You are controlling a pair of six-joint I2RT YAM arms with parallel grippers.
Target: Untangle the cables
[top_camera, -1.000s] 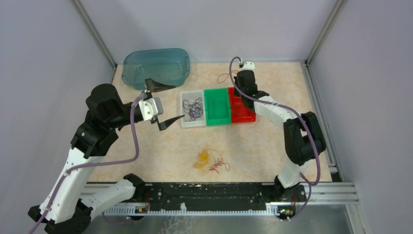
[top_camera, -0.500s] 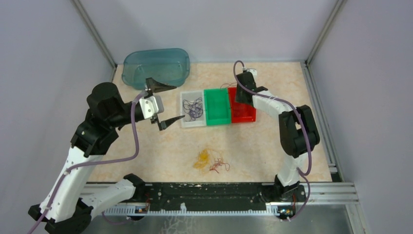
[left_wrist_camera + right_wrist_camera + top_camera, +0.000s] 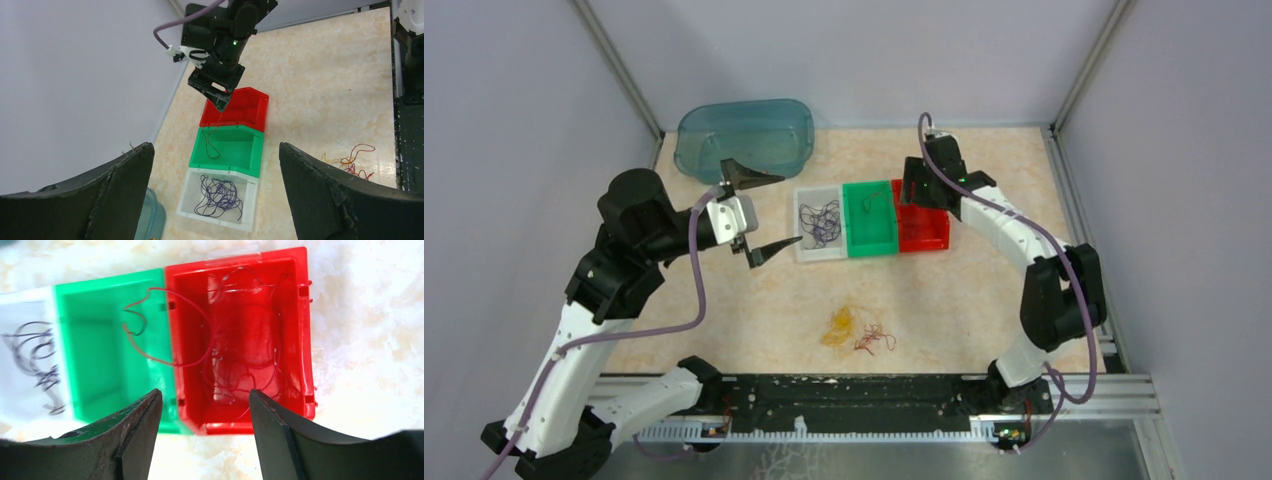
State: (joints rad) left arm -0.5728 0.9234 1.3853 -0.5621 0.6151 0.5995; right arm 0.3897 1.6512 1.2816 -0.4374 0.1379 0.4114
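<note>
Three bins side by side mid-table: white [image 3: 819, 256], green [image 3: 870, 228], red [image 3: 926, 238]. Purple cable [image 3: 821, 220] coiled loose inside white. Red cable [image 3: 232, 365] mostly piled in red, but with one loop draped over the shared wall and hanging into green. Right gripper [image 3: 205, 395] poised straight above red, jaws partly apart, nothing between them, no strand touching either finger. Left gripper [image 3: 786, 208] parked just left of white, spread fully wide, empty too. Near the front edge, well apart from the bins: a yellow clump [image 3: 839, 325] with a few more red strands [image 3: 874, 341] touching or crossing its right side; hard to tell from above how knotted. Teal tub [image 3: 744, 106] at far left, out of play. Looks to be the drop-off step for red, with green unfilled apart from that stray loop. Probably next: either tidying the loop back over the wall, or reaching down to the front clump. For the first, a narrow pinch on the thin wire at the rim crossing, then a short lift toward red. For the second, a low approach to the table, closing on the yellow strands alone at their left side, away from the red, then a slow pull to tease the two apart. Thin springy wire likely to slip from the pads or drag its neighbours along.
</note>
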